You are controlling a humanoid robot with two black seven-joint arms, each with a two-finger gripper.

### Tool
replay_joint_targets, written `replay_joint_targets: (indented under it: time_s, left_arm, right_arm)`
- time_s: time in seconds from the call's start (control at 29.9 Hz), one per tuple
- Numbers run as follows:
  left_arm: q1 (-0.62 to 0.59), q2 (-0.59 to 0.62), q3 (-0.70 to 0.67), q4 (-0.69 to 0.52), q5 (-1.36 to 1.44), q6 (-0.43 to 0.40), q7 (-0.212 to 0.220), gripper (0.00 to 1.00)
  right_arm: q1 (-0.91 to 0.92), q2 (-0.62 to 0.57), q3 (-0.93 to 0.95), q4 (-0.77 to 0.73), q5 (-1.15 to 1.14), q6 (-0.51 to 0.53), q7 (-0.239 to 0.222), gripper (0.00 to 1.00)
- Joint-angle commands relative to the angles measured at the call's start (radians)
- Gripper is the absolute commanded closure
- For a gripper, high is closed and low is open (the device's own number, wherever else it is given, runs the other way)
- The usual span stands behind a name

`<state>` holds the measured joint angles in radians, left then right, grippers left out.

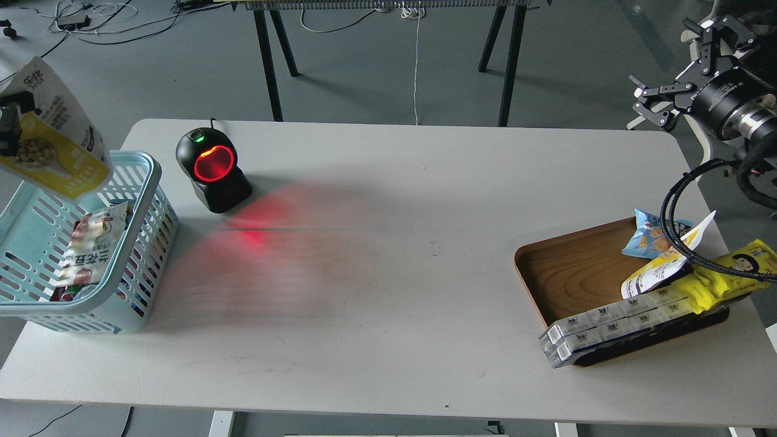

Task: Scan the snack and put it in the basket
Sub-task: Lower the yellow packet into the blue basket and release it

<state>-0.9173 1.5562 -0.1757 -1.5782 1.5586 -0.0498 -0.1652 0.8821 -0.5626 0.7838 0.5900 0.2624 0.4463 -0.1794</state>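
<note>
The snack (51, 136), a pouch with a yellow front and a white top, hangs tilted in the air over the far left corner of the light-blue basket (141, 200). My left gripper (7, 128) shows only as a dark bit at the left edge of the head view and is shut on the pouch's left side. My right gripper (680, 67) is open and empty, raised beyond the table's far right corner. The basket stands on the table's left end and holds another snack bag (91, 249).
A black scanner (212, 169) with a glowing red window stands right of the basket and throws red light on the table (394, 273). A brown wooden tray (570, 267) at the right holds a light-blue bag (648, 238), a yellow wrapper (737, 267) and long grey boxes (613, 325).
</note>
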Motion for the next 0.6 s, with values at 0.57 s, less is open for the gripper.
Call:
replay_joint_targets:
  time_s: [0.57]
  left_arm:
    - [0.001,-0.015,0.237,0.003,0.0,0.033,-0.02,0.99]
  right_arm:
    - [-0.02,0.001,0.0,-0.001,0.0,0.0,0.002,0.01]
